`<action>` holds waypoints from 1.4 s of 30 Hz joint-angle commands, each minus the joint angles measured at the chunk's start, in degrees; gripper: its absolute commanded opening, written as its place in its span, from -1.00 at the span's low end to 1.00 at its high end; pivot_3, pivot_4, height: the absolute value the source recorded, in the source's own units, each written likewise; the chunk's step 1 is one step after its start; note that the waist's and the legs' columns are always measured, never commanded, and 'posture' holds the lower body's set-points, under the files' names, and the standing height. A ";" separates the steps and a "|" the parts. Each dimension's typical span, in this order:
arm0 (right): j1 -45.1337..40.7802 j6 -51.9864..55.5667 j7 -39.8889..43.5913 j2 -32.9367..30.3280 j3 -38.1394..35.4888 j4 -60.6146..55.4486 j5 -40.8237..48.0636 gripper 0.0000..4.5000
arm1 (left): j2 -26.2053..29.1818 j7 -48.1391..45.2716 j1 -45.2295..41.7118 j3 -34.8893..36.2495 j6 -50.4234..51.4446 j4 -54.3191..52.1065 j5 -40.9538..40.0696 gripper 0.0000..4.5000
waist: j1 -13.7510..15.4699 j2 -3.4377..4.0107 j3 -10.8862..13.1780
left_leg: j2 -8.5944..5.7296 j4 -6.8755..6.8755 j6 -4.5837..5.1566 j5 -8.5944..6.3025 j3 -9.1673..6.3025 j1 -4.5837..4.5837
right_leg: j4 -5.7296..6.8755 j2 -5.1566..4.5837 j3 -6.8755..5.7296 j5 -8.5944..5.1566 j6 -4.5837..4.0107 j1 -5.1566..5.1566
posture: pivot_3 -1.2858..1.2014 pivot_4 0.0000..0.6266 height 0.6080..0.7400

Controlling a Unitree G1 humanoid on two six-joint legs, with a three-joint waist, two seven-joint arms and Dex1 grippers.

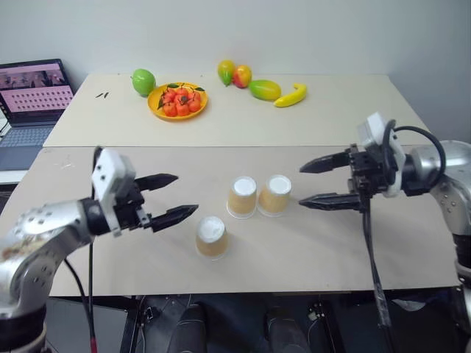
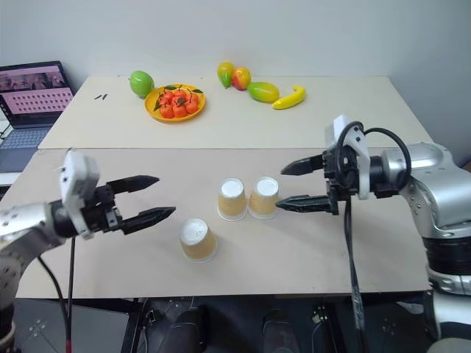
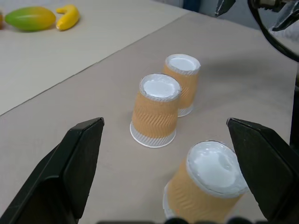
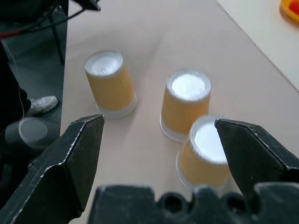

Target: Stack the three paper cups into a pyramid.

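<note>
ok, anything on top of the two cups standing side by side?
Nothing. The two paired cups stand upside down, white bases bare. The third cup sits apart on the table, also inverted. What lies under the cups is hidden.

Three cups stand upside down on the bench (image 3: pixel 93 107). Taking the middle cup (image 3: pixel 155 112) as the mark, the far cup (image 3: pixel 182 79) stands just beyond it, almost touching, and the near cup (image 3: pixel 208 184) sits apart, closer to the left claw (image 3: pixel 163 179), whose black fingers (image 3: pixel 70 172) spread wide. A mango (image 3: pixel 30 17) and a banana (image 3: pixel 67 15) lie well beyond.
</note>
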 commanded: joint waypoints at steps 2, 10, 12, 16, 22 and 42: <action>-2.01 -2.06 1.65 1.37 1.06 1.93 -0.12 0.98 | -2.47 -0.24 8.34 7.53 -4.71 -5.29 -2.24 1.00 | 0.15 -0.03 -0.02 | 0.00 0.02 0.00 0.00 0.00 0.00 | -0.03 0.00 0.00 0.00 -0.01 0.03 | 0.03 -0.52 0.88; -6.72 -5.70 3.90 4.33 4.85 8.67 -3.73 0.98 | -4.74 -9.67 18.31 4.79 -22.64 -2.57 7.40 1.00 | 0.11 -0.06 -0.04 | 0.01 0.01 -0.01 0.00 0.06 0.03 | -0.09 0.00 0.00 0.02 -0.10 0.01 | 0.03 -0.52 0.88; -7.46 -6.28 4.36 4.57 5.08 9.58 -4.29 0.98 | -5.78 -10.64 18.97 3.14 -26.53 -0.71 9.63 1.00 | 0.18 -0.06 -0.04 | 0.01 0.01 -0.01 0.00 0.07 0.03 | -0.09 0.00 0.01 0.02 -0.10 0.01 | 0.03 -0.52 0.88; -7.95 -6.11 5.02 4.08 4.57 9.76 -4.64 0.98 | -9.57 -9.82 19.19 -0.81 -32.29 2.78 12.89 1.00 | 0.18 -0.06 -0.04 | 0.01 -0.03 -0.01 0.00 0.06 0.02 | -0.09 0.00 0.00 0.00 -0.10 -0.01 | 0.03 -0.52 0.88; -7.04 -4.68 5.35 1.92 3.56 8.08 -4.47 0.98 | -15.67 -8.24 22.04 -9.68 -39.94 3.73 18.99 1.00 | 0.15 -0.06 -0.04 | 0.01 -0.03 -0.01 0.00 0.07 0.02 | -0.09 0.00 0.01 0.00 -0.10 0.00 | 0.03 -0.52 0.88; -8.49 -0.23 1.96 -1.35 1.69 4.65 -3.55 0.98 | -21.62 -0.65 14.02 -24.39 -49.54 14.08 30.40 1.00 | 0.26 -0.06 -0.05 | 0.01 -0.01 -0.01 0.00 0.07 0.01 | -0.09 0.00 0.01 0.00 -0.08 0.00 | 0.03 -0.52 0.88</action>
